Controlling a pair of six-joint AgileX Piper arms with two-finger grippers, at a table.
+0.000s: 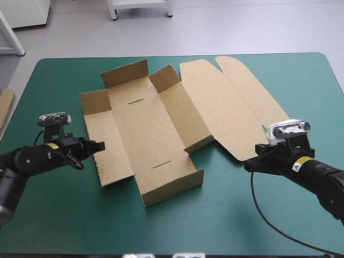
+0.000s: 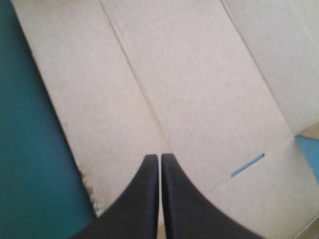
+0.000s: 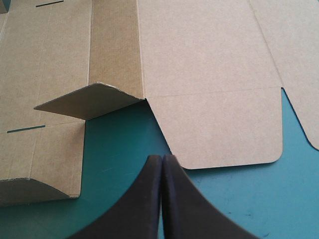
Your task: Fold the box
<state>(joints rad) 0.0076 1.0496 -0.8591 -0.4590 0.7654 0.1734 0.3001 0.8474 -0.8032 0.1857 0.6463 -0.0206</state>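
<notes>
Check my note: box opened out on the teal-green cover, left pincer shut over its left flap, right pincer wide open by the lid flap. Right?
No: the right pincer is shut, closed to one pointed arch, as the right wrist view shows. The box, the teal-green cover and the shut left pincer are as noted.

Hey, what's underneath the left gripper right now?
The left gripper, fingers shut, points over the left side panel of the brown box, near its ragged outer edge. The board hides the teal-green cover beneath it. The tips do not touch the board.
</notes>
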